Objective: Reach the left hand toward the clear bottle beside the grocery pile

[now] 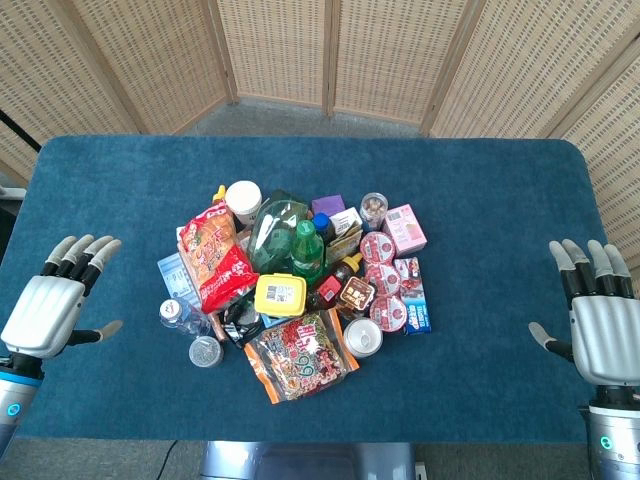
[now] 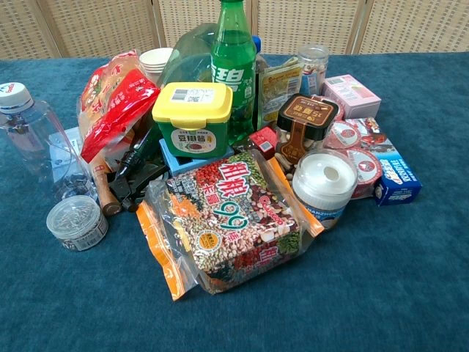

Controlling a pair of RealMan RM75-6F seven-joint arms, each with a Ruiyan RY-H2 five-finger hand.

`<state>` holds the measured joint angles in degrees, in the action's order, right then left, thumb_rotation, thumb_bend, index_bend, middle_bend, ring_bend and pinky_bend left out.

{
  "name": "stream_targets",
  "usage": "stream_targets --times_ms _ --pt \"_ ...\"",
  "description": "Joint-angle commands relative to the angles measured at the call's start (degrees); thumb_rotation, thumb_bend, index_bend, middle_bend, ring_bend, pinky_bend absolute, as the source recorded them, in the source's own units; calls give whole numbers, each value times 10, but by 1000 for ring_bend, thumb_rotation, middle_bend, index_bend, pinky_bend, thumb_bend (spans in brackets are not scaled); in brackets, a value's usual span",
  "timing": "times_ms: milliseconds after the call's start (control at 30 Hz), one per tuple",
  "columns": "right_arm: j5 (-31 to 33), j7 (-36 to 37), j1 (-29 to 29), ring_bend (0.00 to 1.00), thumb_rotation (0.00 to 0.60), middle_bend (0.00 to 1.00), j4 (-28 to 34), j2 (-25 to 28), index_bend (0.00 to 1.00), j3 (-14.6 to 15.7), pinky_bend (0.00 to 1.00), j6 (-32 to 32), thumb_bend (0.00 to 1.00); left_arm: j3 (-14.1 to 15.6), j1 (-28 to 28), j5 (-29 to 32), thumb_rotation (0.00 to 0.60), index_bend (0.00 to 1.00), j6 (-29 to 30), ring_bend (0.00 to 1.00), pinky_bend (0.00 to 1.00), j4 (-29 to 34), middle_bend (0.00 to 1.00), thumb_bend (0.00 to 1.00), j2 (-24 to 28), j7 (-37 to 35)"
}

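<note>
The fingers (image 1: 85, 252) of the silver left hand (image 1: 50, 310) are spread apart and hold nothing, and the palm hovers over the left edge of the blue cloth-covered worktop (image 1: 500, 160), so the reach looks not yet begun. The silver right hand (image 1: 600, 330) is also open and empty at the far right edge, probably parked there to keep out of the way. The clear plastic bottle with a white cap (image 1: 180, 315) stands at the left side of the grocery pile, nearest to the left hand, which explains why this hand is chosen. In the chest view the bottle (image 2: 40, 147) seems to stand upright near a red snack bag (image 2: 117, 106), with a small round clear lidded cup (image 2: 77, 222) just in front of it. I judge the hand must travel to the right and slightly forward, and it should avoid pushing the cup or the red bag.
</note>
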<state>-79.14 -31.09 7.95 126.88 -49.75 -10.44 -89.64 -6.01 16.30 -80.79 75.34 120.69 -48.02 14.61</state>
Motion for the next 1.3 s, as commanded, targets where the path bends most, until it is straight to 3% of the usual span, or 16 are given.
stream_targets --times_ms 33,533,900,1300 --pt "0 4 -1 0 589 0 -1 2 0 1 0 -1 0 1 -1 -3 600 0 2 0 0 3 0 0 0 2" --pt "6 21 0 0 590 0 -1 9 0 -2 0 0 0 18 -3 -30 600 0 -6 0 0 -10 0 0 -19 -25" --pt "7 17 1 0 588 0 1 7 0 0 0 0 0 46 -14 -142 600 0 35 0 0 -131 0 0 -99 -138" --pt "10 9 3 0 589 0 3 3 0 2 0 0 0 65 -21 -161 600 0 50 0 0 -226 0 0 -149 -207"
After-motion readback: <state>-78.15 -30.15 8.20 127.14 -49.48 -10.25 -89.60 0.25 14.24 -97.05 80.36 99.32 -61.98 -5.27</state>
